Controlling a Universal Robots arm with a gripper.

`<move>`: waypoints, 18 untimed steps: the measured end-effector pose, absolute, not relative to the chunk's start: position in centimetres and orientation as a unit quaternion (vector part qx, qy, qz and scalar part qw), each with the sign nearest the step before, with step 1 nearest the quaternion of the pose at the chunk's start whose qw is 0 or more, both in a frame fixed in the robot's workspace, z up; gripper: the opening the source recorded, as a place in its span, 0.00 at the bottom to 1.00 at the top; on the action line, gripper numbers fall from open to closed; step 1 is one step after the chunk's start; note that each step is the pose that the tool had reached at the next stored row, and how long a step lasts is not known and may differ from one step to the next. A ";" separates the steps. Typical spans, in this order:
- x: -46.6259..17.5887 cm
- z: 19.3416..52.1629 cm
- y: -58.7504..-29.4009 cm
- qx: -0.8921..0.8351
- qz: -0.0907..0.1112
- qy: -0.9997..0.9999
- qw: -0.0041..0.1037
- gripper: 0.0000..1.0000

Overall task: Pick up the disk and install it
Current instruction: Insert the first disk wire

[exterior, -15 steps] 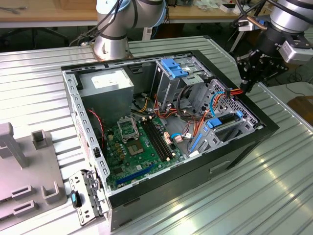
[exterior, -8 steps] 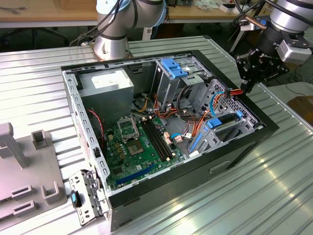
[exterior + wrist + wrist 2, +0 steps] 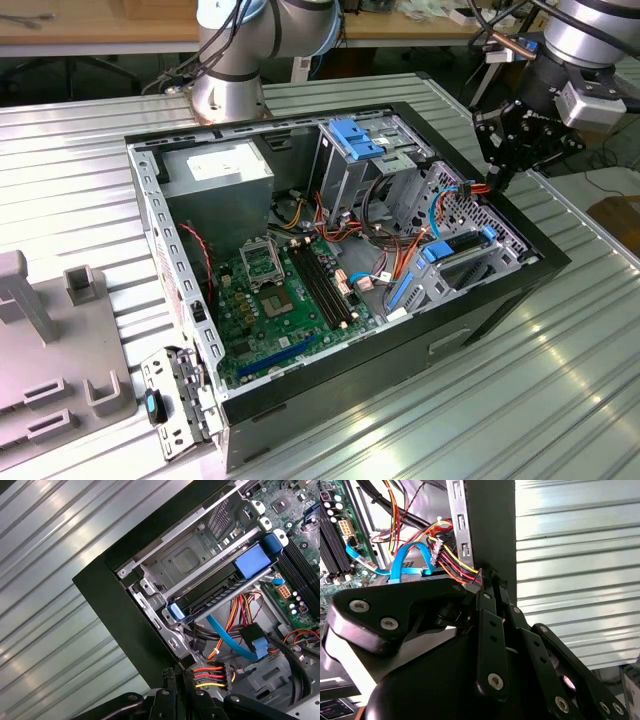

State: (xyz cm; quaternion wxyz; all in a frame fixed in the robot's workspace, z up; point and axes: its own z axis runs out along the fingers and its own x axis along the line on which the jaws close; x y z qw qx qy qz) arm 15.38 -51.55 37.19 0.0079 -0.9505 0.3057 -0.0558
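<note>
The disk [image 3: 462, 245], a dark drive in a blue carrier rail, lies flat in the drive bay at the front corner of the open computer case [image 3: 400, 360], toward the exterior view's right. In the first wrist view the disk [image 3: 220, 594] sits slotted between the bay's metal rails, blue tab toward the motherboard. My gripper [image 3: 497, 182] hangs over the case's wall, behind the disk and apart from it. In both wrist views its black fingers [image 3: 487, 587] are closed on the connector of a bundle of red, yellow and black power wires [image 3: 210, 676].
An upright grey drive cage with a blue bracket [image 3: 355, 135] stands at the case's back. The motherboard [image 3: 280, 290] and power supply [image 3: 220, 170] fill the rest. A grey fixture [image 3: 40, 350] and a metal bracket [image 3: 170, 405] lie on the ribbed table [image 3: 560, 400]. Another arm's base [image 3: 230, 85] stands behind.
</note>
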 end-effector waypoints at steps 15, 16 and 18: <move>12.9 37.2 -51.5 -0.943 -0.056 0.329 0.007 0.16; 12.8 37.2 -51.5 -0.942 -0.056 0.331 0.006 0.16; 12.6 37.2 -51.5 -0.940 -0.056 0.338 0.006 0.16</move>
